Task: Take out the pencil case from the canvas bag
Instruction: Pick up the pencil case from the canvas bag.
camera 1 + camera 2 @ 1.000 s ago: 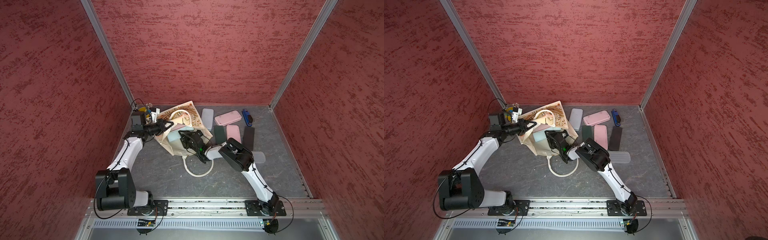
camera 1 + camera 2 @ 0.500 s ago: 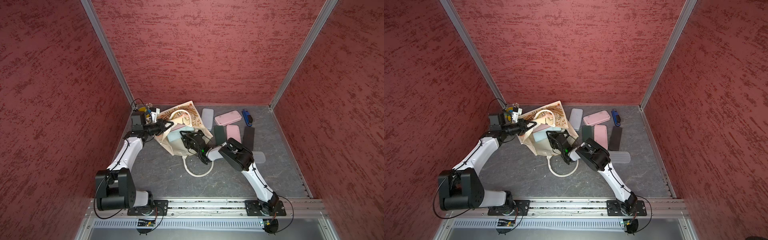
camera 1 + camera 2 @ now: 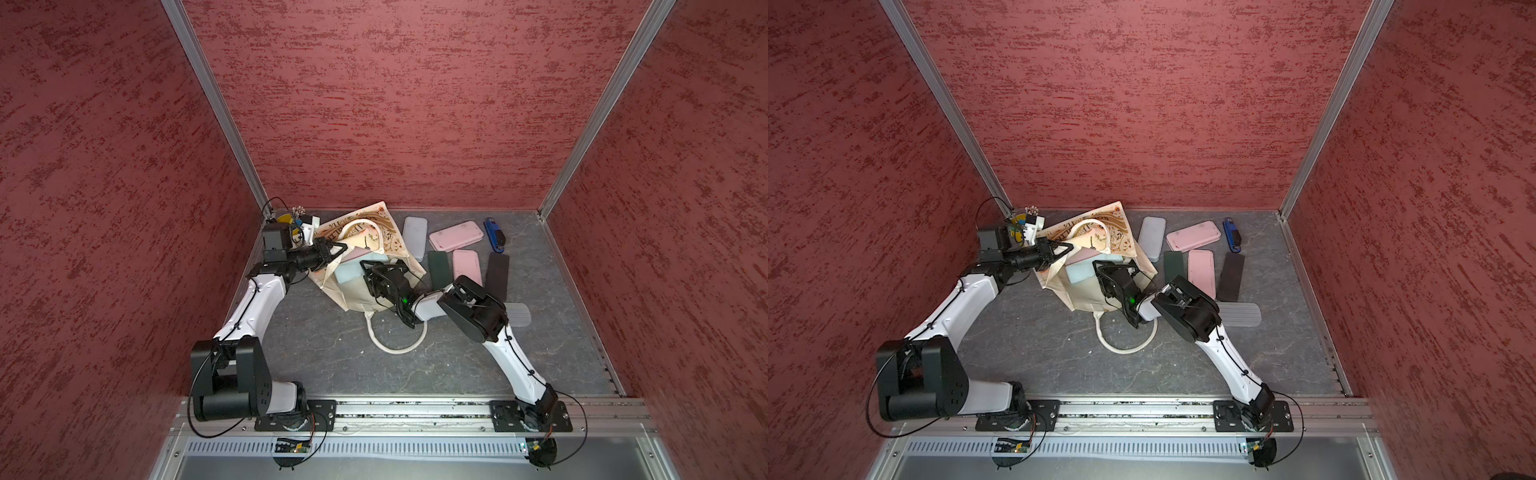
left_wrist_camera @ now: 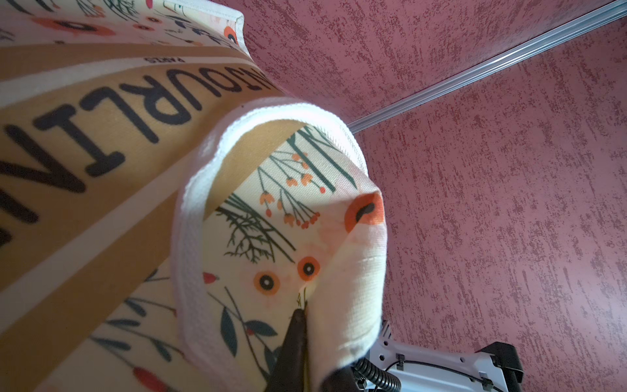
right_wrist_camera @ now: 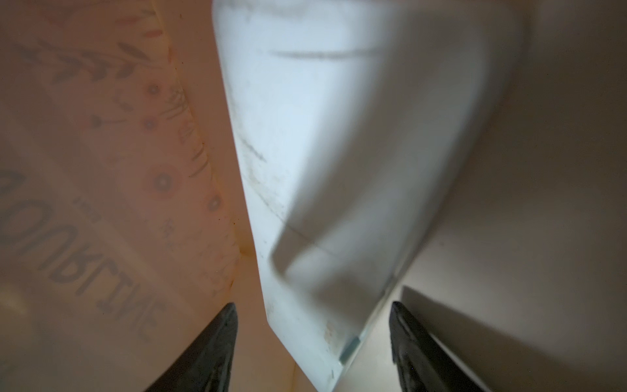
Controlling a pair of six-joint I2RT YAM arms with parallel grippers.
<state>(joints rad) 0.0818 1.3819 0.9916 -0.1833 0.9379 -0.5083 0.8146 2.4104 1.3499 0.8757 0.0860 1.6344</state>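
left gripper is pressed shut on a fold of rim cloth of the canvas bag. its wrist view shows the cloth nipped at the fingertip, and that pinch props the mouth open.

right gripper is inside the mouth with its jaws spread and holding nothing. the pencil case, pale blue, lies in the bag just past it and shows in both top views.

key relation, from the right wrist view: the near end of the case sits between the two fingertips, with a gap on each side and no contact that i can see. its long axis runs away from the pincer, roughly along the reach line, so the jaws straddle its narrow dimension. the case looks tipped rather than flat.

my judgement: the right arm is the one to grasp. it is already lined up, and the left is busy with the rim. closing here should catch the end of the case, and a shallow bite may slip.
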